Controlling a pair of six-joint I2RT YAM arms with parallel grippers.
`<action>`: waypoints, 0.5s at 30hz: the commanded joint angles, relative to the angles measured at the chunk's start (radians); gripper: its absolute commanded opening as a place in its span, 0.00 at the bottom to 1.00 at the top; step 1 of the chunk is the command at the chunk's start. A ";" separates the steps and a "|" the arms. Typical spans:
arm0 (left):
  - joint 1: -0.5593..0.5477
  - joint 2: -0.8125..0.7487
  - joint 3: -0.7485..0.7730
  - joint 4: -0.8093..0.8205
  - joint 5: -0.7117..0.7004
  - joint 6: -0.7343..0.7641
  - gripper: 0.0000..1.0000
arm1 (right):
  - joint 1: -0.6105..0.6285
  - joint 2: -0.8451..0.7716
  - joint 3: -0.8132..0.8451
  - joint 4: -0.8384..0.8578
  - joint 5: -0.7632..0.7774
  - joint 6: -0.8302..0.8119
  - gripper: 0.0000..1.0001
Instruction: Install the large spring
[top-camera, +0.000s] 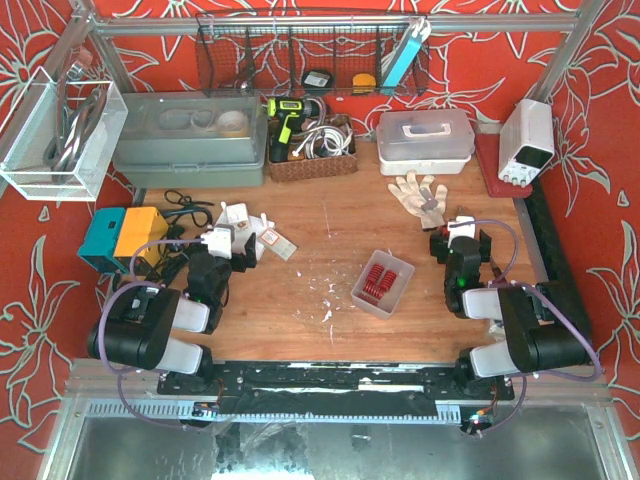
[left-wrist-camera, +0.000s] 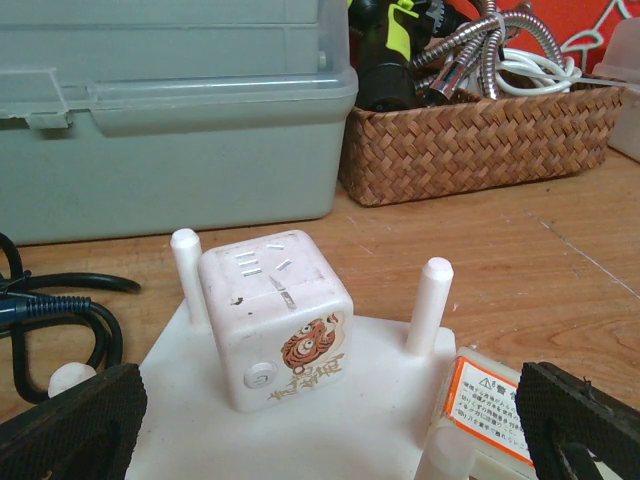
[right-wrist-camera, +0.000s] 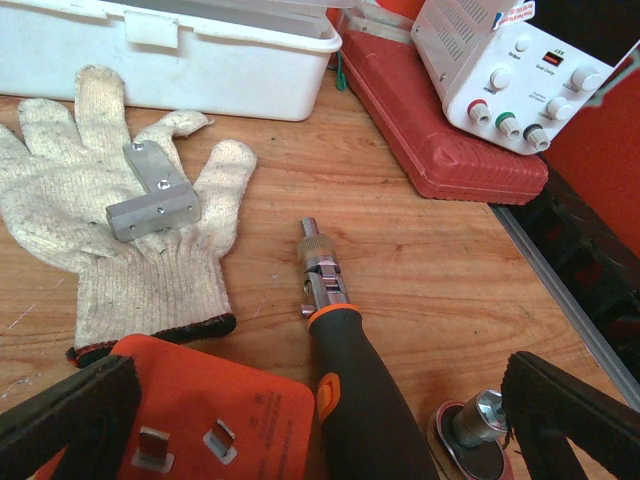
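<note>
Several red springs (top-camera: 378, 280) lie in a clear tray (top-camera: 360, 298) at the table's middle, away from both grippers. My left gripper (top-camera: 222, 250) is open and empty. In the left wrist view, its pads (left-wrist-camera: 70, 425) straddle a white plate (left-wrist-camera: 370, 400) carrying upright pegs (left-wrist-camera: 432, 305) and a white cube (left-wrist-camera: 275, 315). My right gripper (top-camera: 460, 245) is open and empty. In the right wrist view, it hovers (right-wrist-camera: 320, 430) over a black-and-orange screwdriver handle (right-wrist-camera: 360, 390) and an orange plug (right-wrist-camera: 200, 420). No spring shows in either wrist view.
A grey bin (left-wrist-camera: 170, 110) and a wicker basket (left-wrist-camera: 470, 140) stand behind the plate; a black cable (left-wrist-camera: 60, 300) lies to its left. A glove (right-wrist-camera: 100, 240) with a metal bracket (right-wrist-camera: 150, 195), a red case (right-wrist-camera: 440, 130), a power supply (right-wrist-camera: 510, 60) and a bolt (right-wrist-camera: 475, 425) lie near the right gripper.
</note>
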 joint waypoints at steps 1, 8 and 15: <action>0.006 0.000 0.001 0.020 -0.003 0.013 1.00 | -0.005 0.003 0.021 -0.008 0.016 0.014 0.99; 0.004 -0.001 0.003 0.019 -0.002 0.012 1.00 | -0.007 0.004 0.021 -0.009 0.017 0.014 0.99; 0.004 -0.079 0.011 -0.047 -0.003 0.009 1.00 | -0.003 -0.175 0.077 -0.236 -0.018 0.000 0.99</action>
